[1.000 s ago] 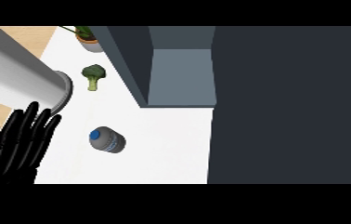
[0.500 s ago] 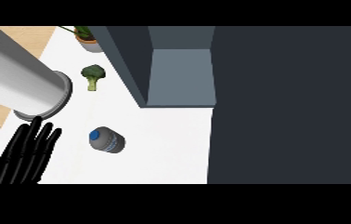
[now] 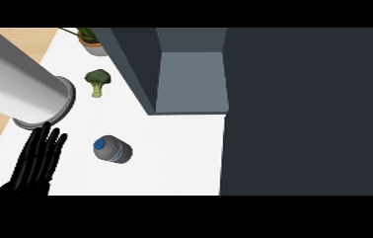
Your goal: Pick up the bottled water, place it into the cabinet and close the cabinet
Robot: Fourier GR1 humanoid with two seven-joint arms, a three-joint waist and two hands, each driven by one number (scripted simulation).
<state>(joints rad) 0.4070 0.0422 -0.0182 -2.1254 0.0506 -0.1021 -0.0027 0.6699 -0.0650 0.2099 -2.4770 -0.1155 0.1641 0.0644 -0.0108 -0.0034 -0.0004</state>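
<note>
A white counter top (image 3: pixel 175 153) runs beneath a dark grey cabinet (image 3: pixel 189 74) whose open compartment shows a paler grey floor. A grey cylindrical object (image 3: pixel 29 96) crosses the left edge. The black left hand (image 3: pixel 36 163), fingers straight and spread, has slid lower than half a second ago. The blue-capped grey water bottle (image 3: pixel 112 149), label unreadable, stands just beside it, unmoved. Farther back sit a green broccoli floret (image 3: pixel 97 80) and a potted plant (image 3: pixel 90 40).
</note>
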